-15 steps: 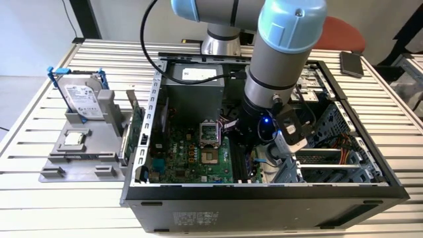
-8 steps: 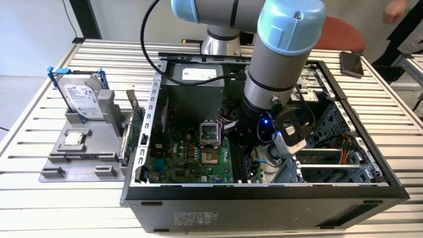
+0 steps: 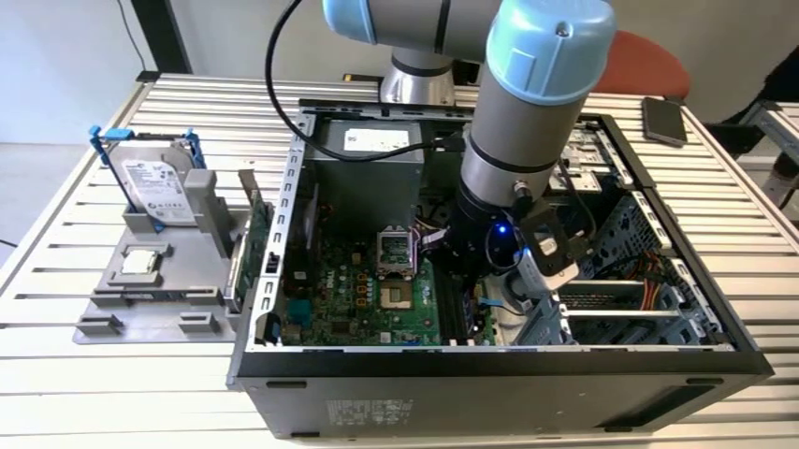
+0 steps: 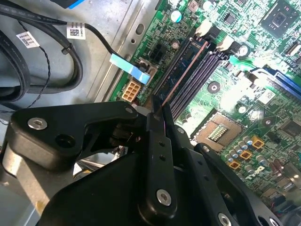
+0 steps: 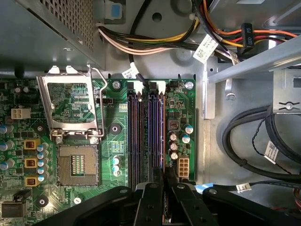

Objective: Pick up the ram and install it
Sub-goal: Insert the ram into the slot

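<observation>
The ram (image 4: 181,77) shows edge-on as a thin strip in both wrist views, lying along the outermost memory slot (image 5: 160,136) of the motherboard (image 3: 362,299). My gripper (image 4: 157,115) has its black fingers pressed together on the near end of the ram (image 5: 163,141). I cannot tell how deep the stick sits in the slot. In the exterior view the arm reaches down into the open computer case (image 3: 500,360), and the gripper (image 3: 481,285) is low over the board's right side.
The open CPU socket (image 5: 77,165) lies beside the slots. Black cables (image 5: 254,141) and a metal drive cage (image 3: 624,309) crowd the other side. Outside the case stand a green expansion card (image 3: 258,248), a hard drive with blue rails (image 3: 156,187) and a grey fixture (image 3: 150,290).
</observation>
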{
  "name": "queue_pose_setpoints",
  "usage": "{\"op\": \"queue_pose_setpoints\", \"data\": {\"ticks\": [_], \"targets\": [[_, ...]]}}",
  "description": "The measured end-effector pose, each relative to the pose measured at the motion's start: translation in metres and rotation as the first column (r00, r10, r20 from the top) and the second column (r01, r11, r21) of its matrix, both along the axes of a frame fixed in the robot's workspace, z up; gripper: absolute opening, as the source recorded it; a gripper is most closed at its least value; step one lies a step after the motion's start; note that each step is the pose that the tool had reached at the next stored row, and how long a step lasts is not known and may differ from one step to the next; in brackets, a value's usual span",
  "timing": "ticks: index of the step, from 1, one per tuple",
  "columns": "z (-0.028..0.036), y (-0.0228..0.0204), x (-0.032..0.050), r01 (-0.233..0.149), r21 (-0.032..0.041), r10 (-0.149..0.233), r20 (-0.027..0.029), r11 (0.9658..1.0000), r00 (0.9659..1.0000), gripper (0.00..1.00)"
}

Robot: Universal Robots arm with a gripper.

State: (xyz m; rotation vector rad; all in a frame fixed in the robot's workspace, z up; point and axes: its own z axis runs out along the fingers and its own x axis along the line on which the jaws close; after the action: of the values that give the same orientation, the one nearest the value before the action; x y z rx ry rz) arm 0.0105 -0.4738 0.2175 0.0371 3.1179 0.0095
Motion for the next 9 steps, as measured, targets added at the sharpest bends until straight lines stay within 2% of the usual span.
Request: {"op": "queue_pose_setpoints", "data": {"ticks": [5,9], "targets": [[-0.0001,0.0,0.0,0.0,0.0,0.0,-0.0001,1.0,1.0,0.0],[-0.0049,0.0,0.0,0.0,0.0002,0.0,-0.0002,1.0,1.0,0.0]]}}
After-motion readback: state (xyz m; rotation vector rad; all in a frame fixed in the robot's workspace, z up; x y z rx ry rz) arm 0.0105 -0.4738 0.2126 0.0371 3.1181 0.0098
